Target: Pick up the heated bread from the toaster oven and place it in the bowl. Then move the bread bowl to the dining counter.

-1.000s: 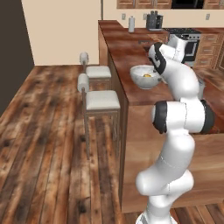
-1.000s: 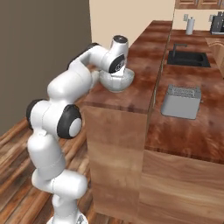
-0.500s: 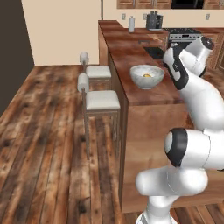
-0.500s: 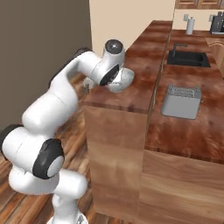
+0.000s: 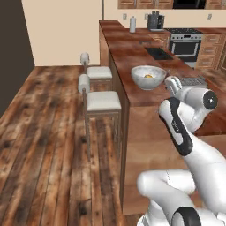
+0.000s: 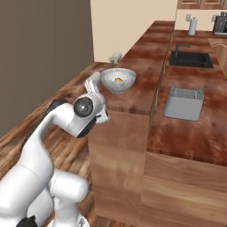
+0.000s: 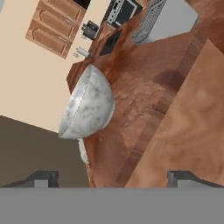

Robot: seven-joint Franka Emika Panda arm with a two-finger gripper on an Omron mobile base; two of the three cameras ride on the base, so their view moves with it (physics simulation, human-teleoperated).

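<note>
The bowl (image 5: pixel 149 77) is seen standing upright on the reddish-brown bench (image 5: pixel 128 53), a little above the middle of the left base view, close to the bench's stool-side edge. The bread (image 5: pixel 149 76) is lodged inside it as a small golden lump, so the first half of the task is judged done, and the bowl's place on this long bar top suggests the second half is done or nearly so. In the right base view the same bowl (image 6: pixel 118 80) lies in the upper middle of the frame, with the bread (image 6: pixel 118 80) just visible over the rim.

The gripper (image 5: pixel 172 84) is found to the right of the bowl in the left base view, apart from it and touching nothing. In the hand view its two dark fingertips (image 7: pixel 43 177) are set far apart at the lower corners of the frame, so it is read as spread, with nothing between them. The bowl (image 7: pixel 87 105) is viewed there from the side, left of centre, which fits a hand held low beside the bench rather than over the bowl.

Two white-cushioned stools (image 5: pixel 103 100) are lined along the bench at centre left. A boxy grey appliance (image 6: pixel 183 103) rests on the lower surface at centre right of the right base view, well apart from the bowl.
</note>
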